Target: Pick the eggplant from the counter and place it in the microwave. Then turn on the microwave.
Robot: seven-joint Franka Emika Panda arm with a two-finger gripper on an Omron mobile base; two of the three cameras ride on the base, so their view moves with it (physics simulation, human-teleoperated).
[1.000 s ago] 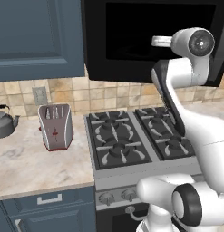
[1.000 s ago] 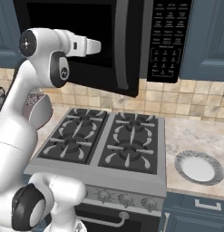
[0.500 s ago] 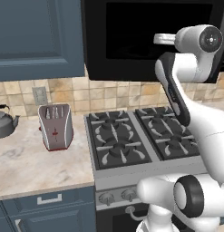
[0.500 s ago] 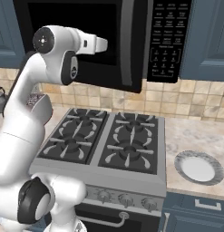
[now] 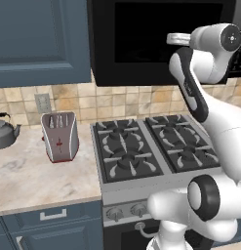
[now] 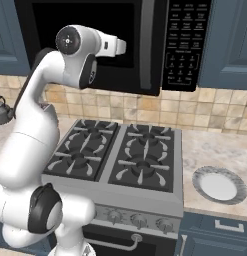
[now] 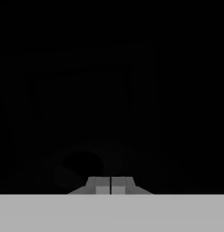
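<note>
Hand view: jaws (shut) before microwave (image 7: 109,90)

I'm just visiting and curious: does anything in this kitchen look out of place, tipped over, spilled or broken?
Nothing stands out. The knife block and kettle stand upright on the counter, the plate lies flat right of the stove, and nothing is spilled. The shut gripper faces the dark microwave.
</note>
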